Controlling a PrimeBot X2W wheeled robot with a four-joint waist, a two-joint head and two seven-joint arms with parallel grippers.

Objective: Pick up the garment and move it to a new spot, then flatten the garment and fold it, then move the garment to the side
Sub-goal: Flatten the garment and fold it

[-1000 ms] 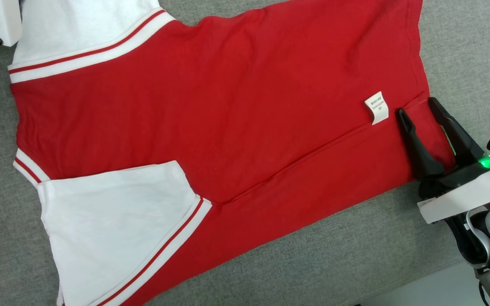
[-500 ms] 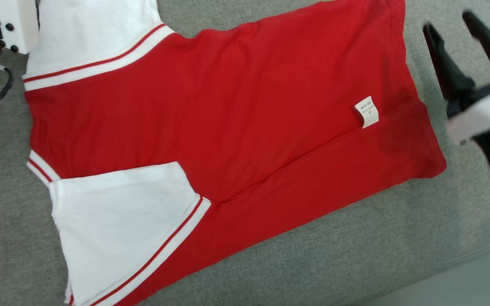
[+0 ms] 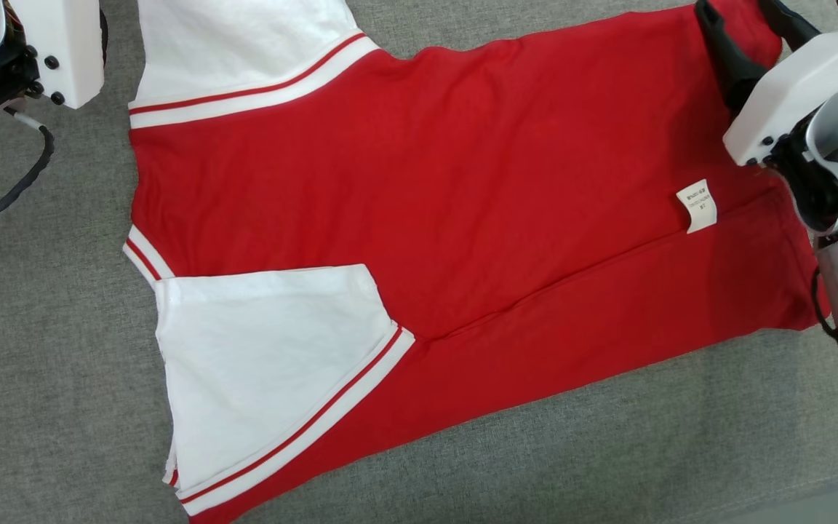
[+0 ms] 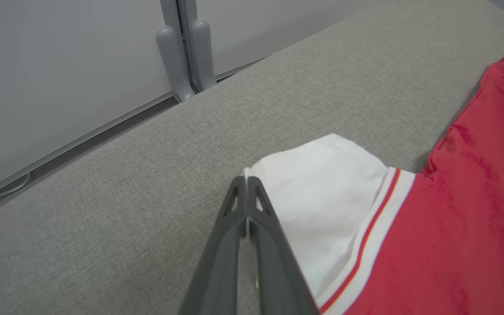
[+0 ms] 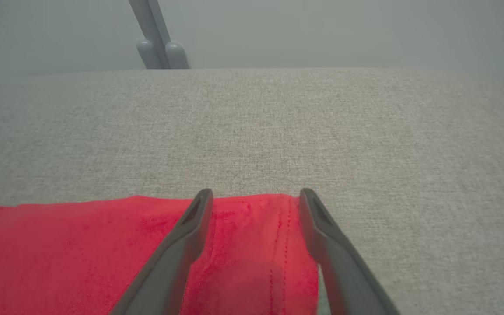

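From the head view I have the garment (image 3: 463,204) lying flat across the grey padded surface (image 3: 608,451), red body crosswise. Its near white sleeve (image 3: 266,364) is folded in over the red and its far white sleeve (image 3: 244,51) runs off the top of the view. A small white label (image 3: 697,205) sits close to the hem on my right side. My left gripper (image 4: 246,183) has its jaws pressed fully together, tips right at the outer corner of the far sleeve; I can't tell whether any cloth is caught between them. My right gripper (image 5: 256,197) stands wide open and holds nothing, its two fingers set either side of the far corner of the red hem, with the stitched edge between them. Past that corner the surface runs bare all the way to a grey wall with a post (image 5: 160,48). To the left of the collar end there is open surface too, though a dark cable (image 3: 4,196) lies across it near my left wrist. A band of grey also lies free along the garment's near edge.
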